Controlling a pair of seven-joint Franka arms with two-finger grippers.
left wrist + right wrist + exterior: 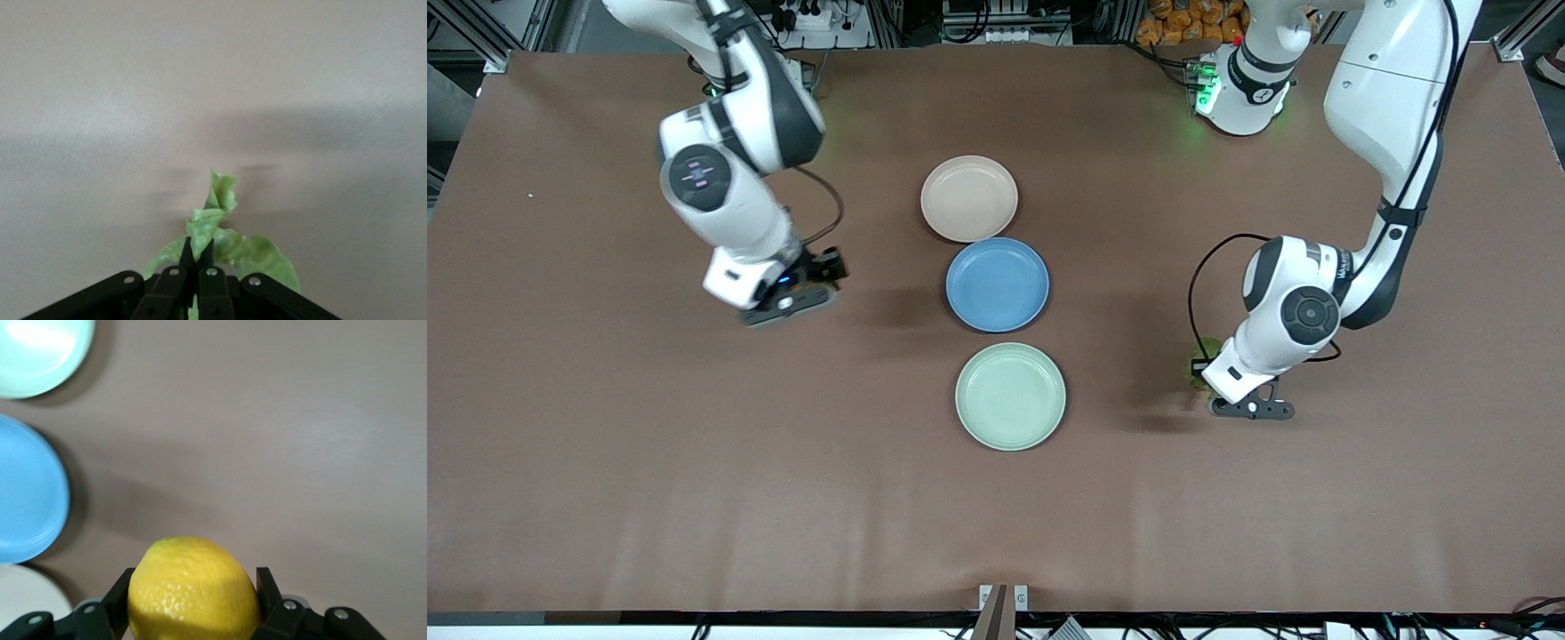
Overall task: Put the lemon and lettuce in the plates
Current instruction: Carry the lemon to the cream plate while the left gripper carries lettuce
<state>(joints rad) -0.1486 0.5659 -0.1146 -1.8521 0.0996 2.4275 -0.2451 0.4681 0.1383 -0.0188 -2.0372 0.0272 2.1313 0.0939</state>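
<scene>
At the right arm's end of the table (605,462), the right claw (800,289) hangs in the air over bare brown surface, level with the blue plate (997,284) and well apart from it. Its fingers (268,595) are clenched on the lemon (193,590), which fills the gap between them; in the front view the fruit is hidden under the wrist. The right wrist view also takes in the edges of all three plates beside the claw. Those plates lie in a line down the middle of the table: the beige-pink plate (968,197) is just beside the blue plate and farther from the front camera, and the mint green plate (1010,396) is nearer to that camera than the blue plate, with a small gap of table between the two. All three are bare. Toward the left arm's end, well apart from the blue plate and about level with the mint green one, the left claw (1249,407) is up over bare table. Its fingers (175,283) are pinched tight on the lettuce (220,233), whose crinkled green leaf sticks out past the tips; in the front view only a bit of green shows beside the wrist.
</scene>
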